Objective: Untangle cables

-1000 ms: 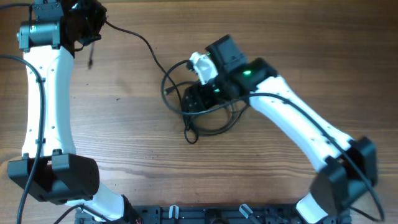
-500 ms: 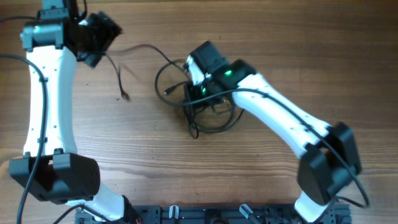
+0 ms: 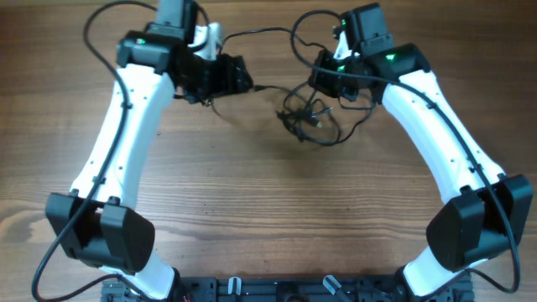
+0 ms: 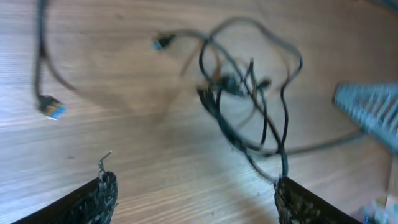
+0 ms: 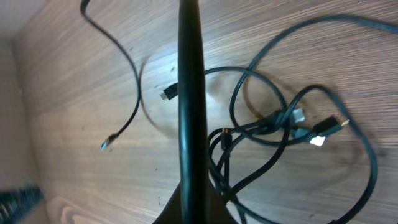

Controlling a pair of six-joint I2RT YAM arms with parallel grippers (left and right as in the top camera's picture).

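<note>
The cables (image 3: 309,117) form a loose black tangle on the wood between my two grippers. In the left wrist view the cables (image 4: 249,93) lie ahead of my left gripper (image 4: 193,186), which stands open and wide; one strand passes below the tip of its right finger (image 4: 297,200). My left gripper (image 3: 242,80) sits left of the tangle, my right gripper (image 3: 325,82) just above its right side. In the right wrist view my right gripper (image 5: 189,208) is shut on one cable (image 5: 189,93), which runs taut straight up the frame. Silver-tipped plugs (image 5: 322,134) lie in the tangle.
A loose strand (image 5: 130,81) with a blue-tipped plug (image 5: 107,146) curves over the wood left of the held cable; that plug (image 4: 50,109) also shows at the left wrist view's left edge. Another strand (image 3: 260,33) arcs along the table's far side between the arms.
My left arm has swung from the far left to beside the tangle, and its gripper has opened and let its strand go. My right gripper has shut on a cable and moved up and right with the tangle.
</note>
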